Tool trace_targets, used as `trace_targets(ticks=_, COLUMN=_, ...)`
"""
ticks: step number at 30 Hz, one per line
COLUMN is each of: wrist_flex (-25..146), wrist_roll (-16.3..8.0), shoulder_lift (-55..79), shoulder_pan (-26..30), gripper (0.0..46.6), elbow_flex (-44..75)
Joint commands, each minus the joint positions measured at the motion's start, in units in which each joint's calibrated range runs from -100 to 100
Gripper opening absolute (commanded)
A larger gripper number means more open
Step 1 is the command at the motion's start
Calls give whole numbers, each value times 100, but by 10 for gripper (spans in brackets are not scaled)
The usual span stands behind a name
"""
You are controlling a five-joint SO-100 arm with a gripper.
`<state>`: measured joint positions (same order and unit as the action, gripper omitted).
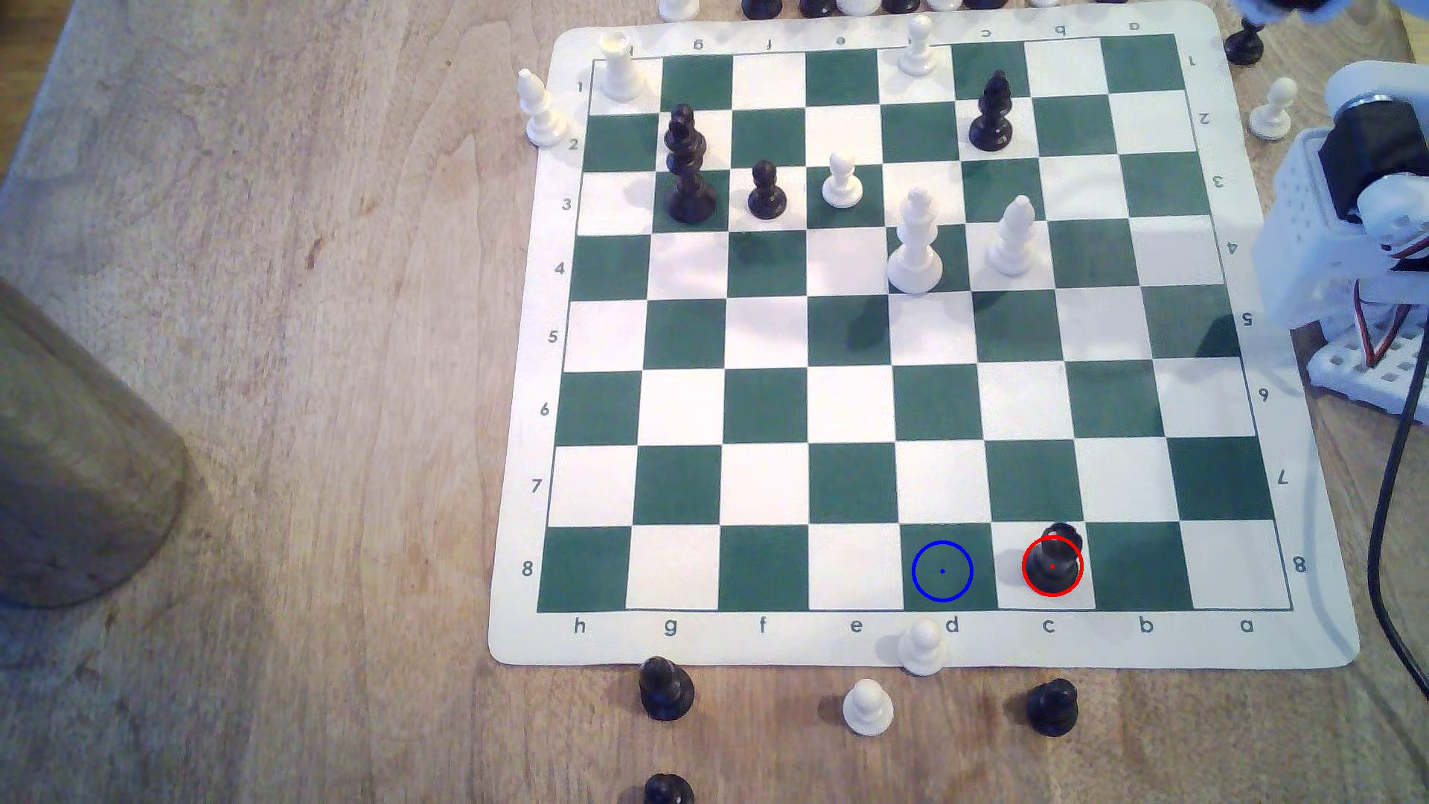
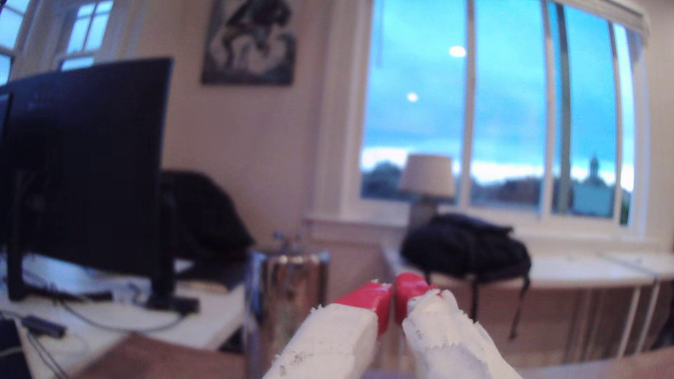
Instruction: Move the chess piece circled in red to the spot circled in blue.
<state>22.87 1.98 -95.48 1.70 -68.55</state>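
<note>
Black pawn (image 1: 1052,563), ringed red, stands upright on white c8 in the board's (image 1: 812,642) near row as the exterior view shows it, untouched. Blue-ringed spot (image 1: 942,571) is the green d8 square just beside it, bare. Gripper (image 2: 393,291) is up off the board facing the room, red-tipped jaws nearly closed, holding nothing.
</note>
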Motion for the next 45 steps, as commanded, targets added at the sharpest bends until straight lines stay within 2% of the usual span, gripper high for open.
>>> trace_targets(ticks=1, wrist_flex=1628, wrist_roll=-15, shoulder_lift=-11, shoulder_pan=178, gripper=2, elbow_flex=1044)
trace_targets(ticks=4, wrist_flex=2406, wrist_roll=-20, shoulder_lift=-11, shoulder_pan=186, gripper=3, elbow_flex=1306)
trace_targets(ticks=5, wrist_flex=2652, wrist_roll=-20, shoulder_lift=-11, shoulder_pan=186, gripper=20, elbow_flex=1316)
trace_targets(ticks=7, wrist_flex=2865, wrist_roll=-20, shoulder_lift=-20, shoulder_pan=249, gripper=2, elbow_flex=1234)
trace_targets(ticks=13, wrist_flex=3282, wrist_roll=-107, shoulder_lift=201, shoulder_pan=413, gripper=6, elbow_flex=1053)
trace_targets(ticks=15, wrist_flex=3503, wrist_roll=-190, shoulder_lift=218, shoulder_pan=632, gripper=3, elbow_flex=735)
trace_targets(ticks=18, wrist_flex=3766, wrist_roll=-357, shoulder_lift=312, shoulder_pan=984, gripper=38, elbow_flex=454)
trace_targets(ticks=19, wrist_flex=3872, wrist_roll=-596, shoulder_lift=312, shoulder_pan=1211, gripper=109, elbow_flex=309)
trace_targets(ticks=20, wrist_flex=3938, wrist_roll=-659, shoulder_lift=329, shoulder_pan=1305, gripper=134, elbow_flex=273)
trace_targets(ticks=25, wrist_flex=4298, wrist_roll=-786, shoulder_lift=812, shoulder_pan=2165, gripper=157, elbow_flex=219)
trace_targets(ticks=29, wrist_flex=4028, wrist_roll=-908, shoulder_lift=1050, shoulder_pan=2955, gripper=186, elbow_flex=-362)
trace_targets(ticks=40, wrist_flex=2996, wrist_roll=-923, shoulder_lift=2850, shoulder_pan=2932, gripper=176, elbow_flex=-652)
trace_targets(ticks=45, wrist_flex=2504, wrist_roll=-1035, shoulder_lift=3614, shoulder_pan=3088, gripper=155, elbow_flex=-588)
